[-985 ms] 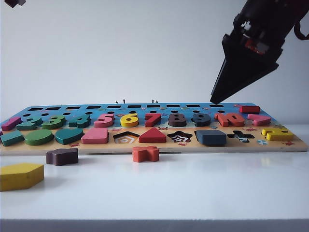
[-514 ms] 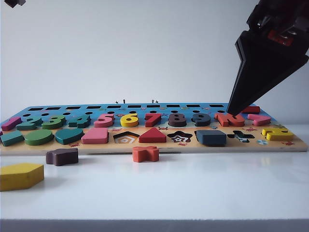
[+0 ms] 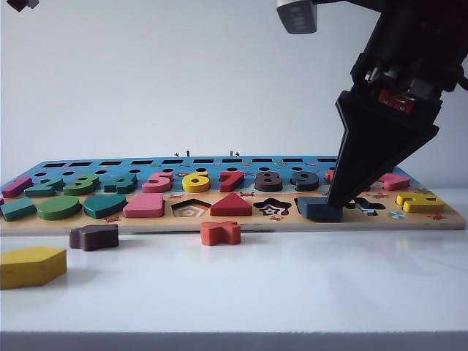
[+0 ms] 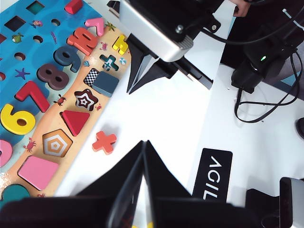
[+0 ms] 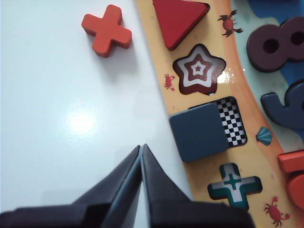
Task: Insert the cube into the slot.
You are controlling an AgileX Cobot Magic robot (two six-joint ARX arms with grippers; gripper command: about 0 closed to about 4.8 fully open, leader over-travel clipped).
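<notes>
Left end effector (image 4: 142,156) hovering above tabletop (image 3: 292,292), fingers pressed together, empty. Cube (image 5: 198,131) lying half over slot (image 5: 232,121), overhanging board's near edge; rigid, light, smooth wood, probably best nudged on its outer side face. Right end effector (image 3: 335,203) pinched together, empty, tip just beside cube.

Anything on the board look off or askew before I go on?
Yes. The cube sits only partly in the slot: checkerboard floor still shows along one side, and it overhangs the board's front edge. The right gripper, shut, is beside it over the table; the left gripper, shut, is further off.
</notes>
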